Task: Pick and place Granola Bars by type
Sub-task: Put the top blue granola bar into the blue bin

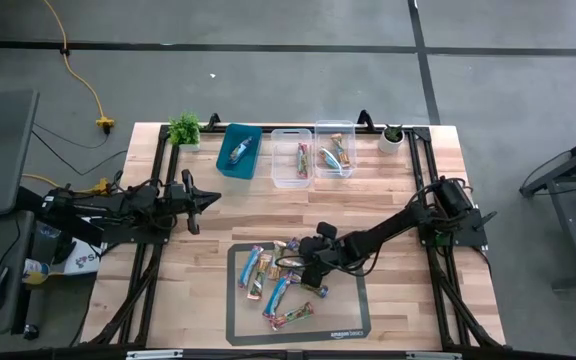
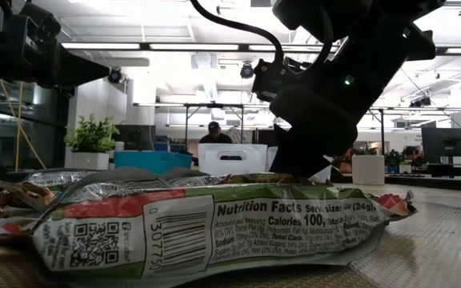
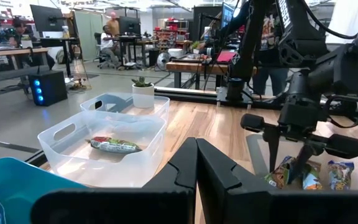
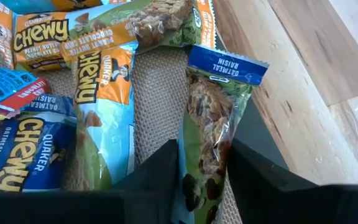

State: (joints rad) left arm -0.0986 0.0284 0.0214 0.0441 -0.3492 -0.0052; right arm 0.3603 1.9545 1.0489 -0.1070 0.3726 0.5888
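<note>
Several Granola Bars point(image 1: 278, 280) lie heaped on a grey mat, with blue, orange and pinkish wrappers. My right gripper point(image 1: 310, 266) reaches over the heap from the table's right, and its fingers sit on either side of a blue-topped oatmeal raisin bar point(image 4: 219, 99). In the left wrist view this gripper point(image 3: 289, 163) points down into the bars. My left gripper point(image 1: 204, 200) hovers over the left half of the table, shut and empty, away from the heap. One bar point(image 2: 214, 228) fills the foreground of the low view. My right gripper is closing on the blue-topped bar with its two fingers point(image 4: 160, 171), at the bar's lower middle point(image 4: 207, 146). The fingers come from above, pointing down, and lie across the bar. The bar's blue end point(image 4: 227, 65) lies by the mat's edge; whether it is lifted does not show.
A teal bin point(image 1: 238, 152) and two clear bins point(image 1: 291, 158) point(image 1: 335, 150) stand in a row at the far edge, each holding one or more bars. Small potted plants point(image 1: 184, 128) point(image 1: 392, 136) flank them. The grey mat point(image 1: 353, 325) lies at the near edge. People sit in the room beyond.
</note>
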